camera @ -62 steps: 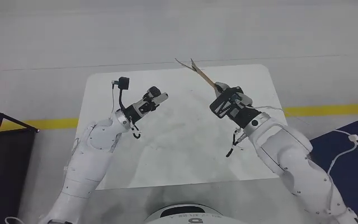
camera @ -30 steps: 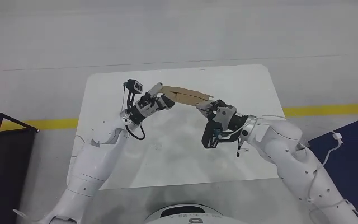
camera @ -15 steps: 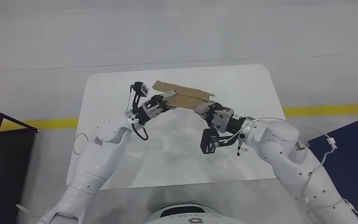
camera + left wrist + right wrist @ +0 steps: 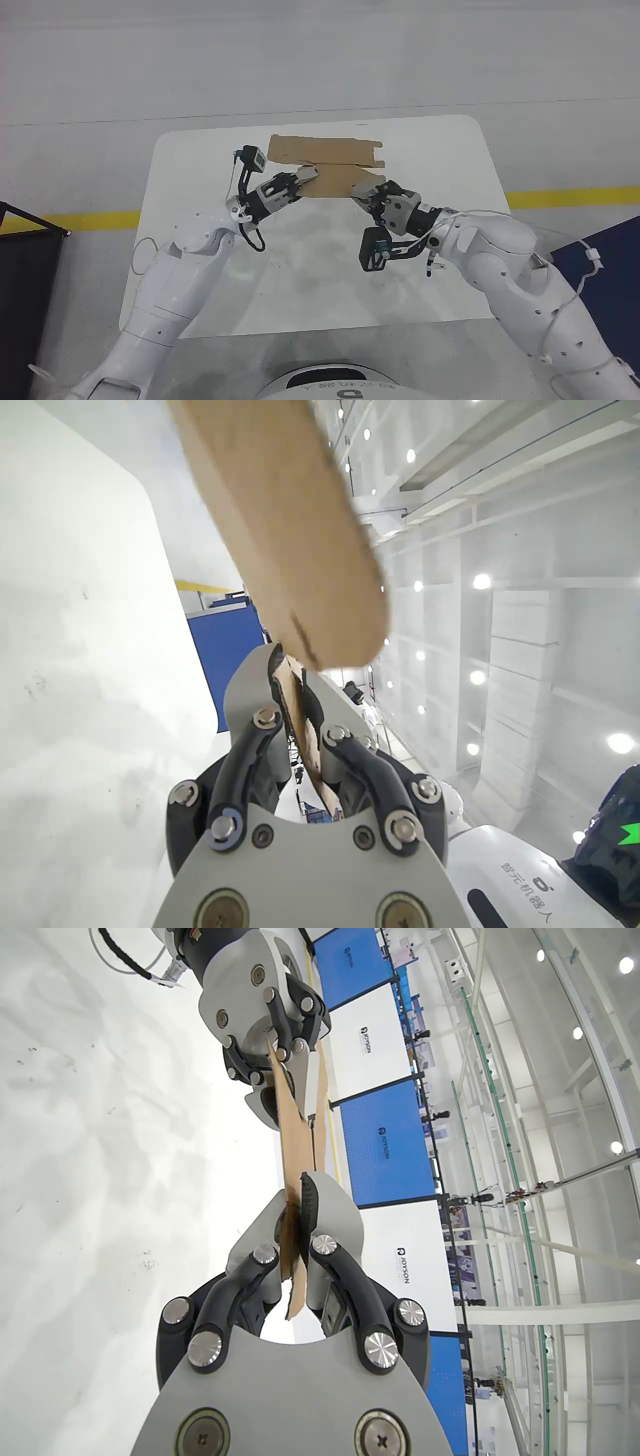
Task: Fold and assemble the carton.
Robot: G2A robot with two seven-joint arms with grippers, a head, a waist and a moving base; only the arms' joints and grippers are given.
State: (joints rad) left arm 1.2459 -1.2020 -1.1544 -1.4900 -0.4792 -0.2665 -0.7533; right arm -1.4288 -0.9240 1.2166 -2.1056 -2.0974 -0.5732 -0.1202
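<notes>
A flat brown carton (image 4: 328,163) is held in the air over the far middle of the white table (image 4: 320,270), broad face up in the top view. My left gripper (image 4: 308,176) is shut on its left end, and the cardboard edge (image 4: 295,705) runs between that gripper's pads (image 4: 274,685). My right gripper (image 4: 368,194) is shut on the carton's right end. In the right wrist view the carton (image 4: 295,1128) stands edge-on from my right gripper (image 4: 295,1208) across to the left gripper (image 4: 277,1055). A rounded flap (image 4: 295,540) juts out past the left gripper.
The table's far edge (image 4: 320,122) lies just beyond the carton, with grey floor behind it. A yellow floor stripe (image 4: 575,195) passes on the right. A dark object (image 4: 25,270) stands off the table at the left.
The carton went from hanging edge-on in the right gripper alone to lying flatter between both. The left gripper moved in and shut on its left end; the right arm swung inward.
</notes>
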